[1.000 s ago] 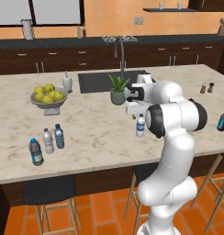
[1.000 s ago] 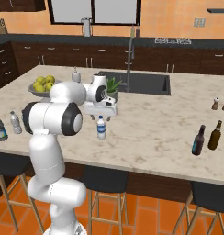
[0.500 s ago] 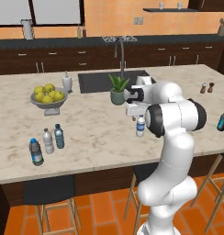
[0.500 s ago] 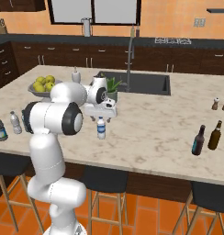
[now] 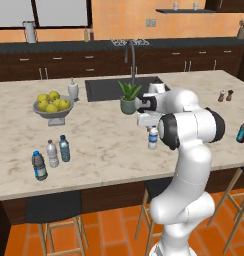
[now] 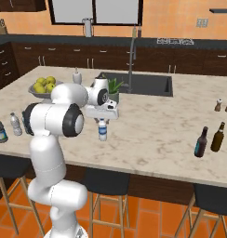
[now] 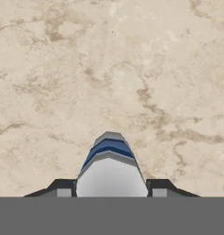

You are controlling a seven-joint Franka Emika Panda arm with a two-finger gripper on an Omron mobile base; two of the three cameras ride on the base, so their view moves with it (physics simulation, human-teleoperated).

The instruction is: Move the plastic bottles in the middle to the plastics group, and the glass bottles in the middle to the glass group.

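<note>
Looks partly done, not finished. Near the front left corner of the counter, in a little row: the dark bottle with the green label, the pale clear bottle, and right beside them the blue-tinted bottle. Counts as one plastic bottle already home with its plastic friends, at a guess.

Far over by the front right corner, well apart from all that: the dark bottle with the teal label and a brown bottle just beside it. Could mean the glass part is done too. Hard to be sure from here.

Left to do: the clear bottle with the blue cap. Standing upright and alone in the middle of the counter, closer to the front edge than to the sink, not far from the little potted plant. Needs a ride across to the front left corner, next to the other plastic ones.

Now the gripper. Sitting right over that clear bottle, pointing straight down at it. Not wide open at all. One dark fingertip on each side of the bottle, snug against it with no gap to see. Looks like a squeeze on the bottle, just below the cap. Bottle not lifted yet, bottom on the counter.
</note>
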